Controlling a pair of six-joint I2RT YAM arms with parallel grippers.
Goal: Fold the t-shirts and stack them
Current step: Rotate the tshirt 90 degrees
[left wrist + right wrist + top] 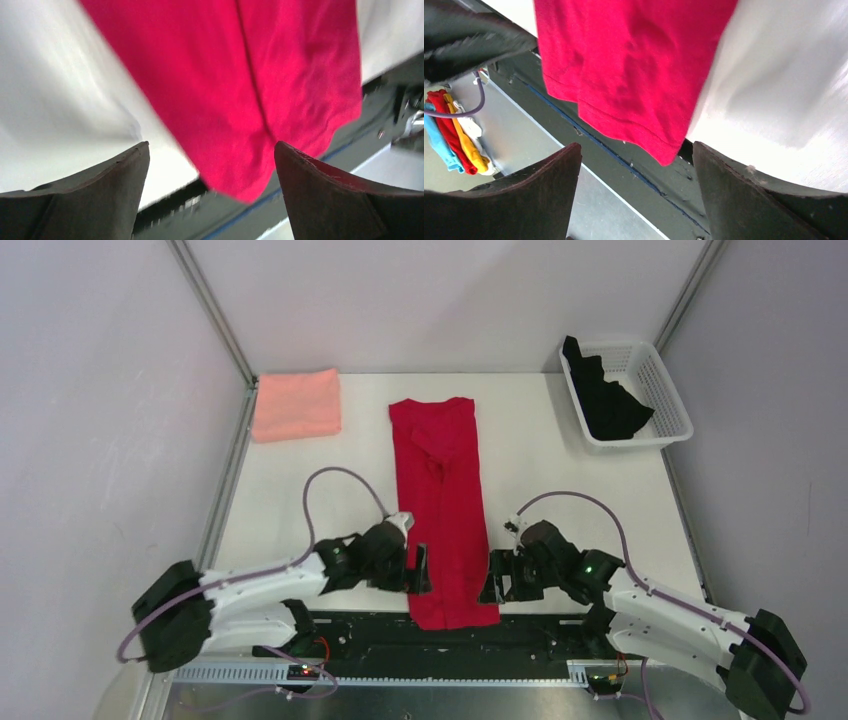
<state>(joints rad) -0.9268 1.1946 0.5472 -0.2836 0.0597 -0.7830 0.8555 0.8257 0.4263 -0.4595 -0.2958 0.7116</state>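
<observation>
Left claw [421, 570] and right claw [496, 580] both hang released, flanking the red shirt [440, 490]; I see its hem overhanging the near edge of the desk [580, 480].

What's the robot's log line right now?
red shirt: folded lengthwise, near end overhanging table | both jaws: open, flanking it | pink shirt: folded | black shirt: in basket

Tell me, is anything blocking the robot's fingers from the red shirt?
Nothing visible does. The left fingers and right fingers, both open, sit at the near end of the red shirt, one on each side.
</observation>
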